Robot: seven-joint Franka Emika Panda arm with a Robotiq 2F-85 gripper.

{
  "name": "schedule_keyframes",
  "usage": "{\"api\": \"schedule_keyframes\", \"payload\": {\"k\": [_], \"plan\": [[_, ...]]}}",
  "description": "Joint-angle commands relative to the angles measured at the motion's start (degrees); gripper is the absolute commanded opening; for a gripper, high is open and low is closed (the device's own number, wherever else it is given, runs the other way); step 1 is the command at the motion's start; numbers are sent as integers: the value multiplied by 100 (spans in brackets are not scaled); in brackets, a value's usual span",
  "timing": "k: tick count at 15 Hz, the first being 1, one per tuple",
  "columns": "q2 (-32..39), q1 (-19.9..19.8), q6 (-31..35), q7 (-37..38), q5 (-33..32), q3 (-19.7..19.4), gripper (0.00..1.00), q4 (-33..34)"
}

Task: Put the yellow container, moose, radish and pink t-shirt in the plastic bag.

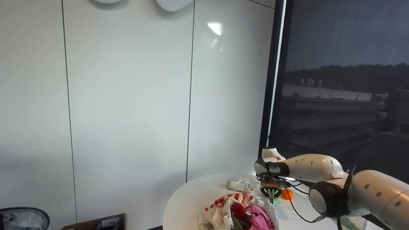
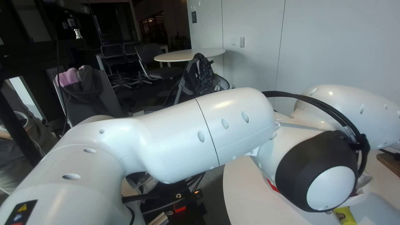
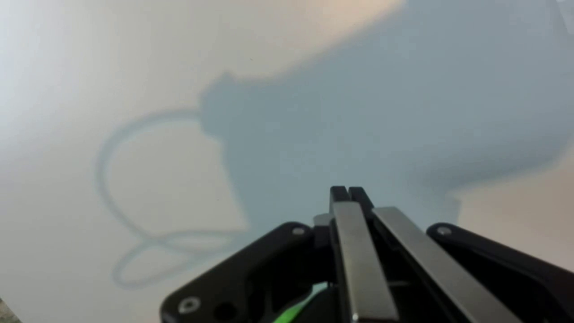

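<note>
The whitish, wrinkled plastic bag [image 1: 225, 210] with red stripes stands on the round table in an exterior view. Inside its mouth lies the pink t-shirt [image 1: 259, 219], beside a red thing and a dark green one. A yellow container [image 2: 345, 215] rests on the table in an exterior view, just below the arm's dark joint. My gripper [image 1: 271, 200] points down behind the bag's far right edge. In the wrist view the gripper [image 3: 349, 188] has its fingertips together with nothing between them, above shaded white tabletop. The moose and radish are hidden or cannot be made out.
An orange ball [image 1: 287, 194] sits right of the gripper, with something green [image 1: 276, 199] behind the fingers. Crumpled white cloth or film [image 1: 241, 184] lies toward the wall. The arm's large elbow [image 2: 315, 175] blocks much of the table [image 2: 250, 193] in an exterior view.
</note>
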Motion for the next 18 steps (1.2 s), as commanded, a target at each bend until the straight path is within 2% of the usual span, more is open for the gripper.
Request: {"api": "schedule_keyframes", "payload": {"k": [1, 7, 8, 10, 11, 15, 18], "plan": [[-382, 44, -273, -85, 31, 68, 9, -264], [-1019, 28, -876, -557, 100, 350, 7, -571], [-1151, 21, -984, -638, 107, 393, 32, -641], [-1445, 2, -1201, -892, 114, 486, 33, -809], [-1617, -21, -1357, -1059, 153, 566, 38, -921], [-2345, -77, -2116, -1675, 243, 799, 70, -1490], [-2934, -105, -2567, -2162, 332, 997, 92, -2159]]}}
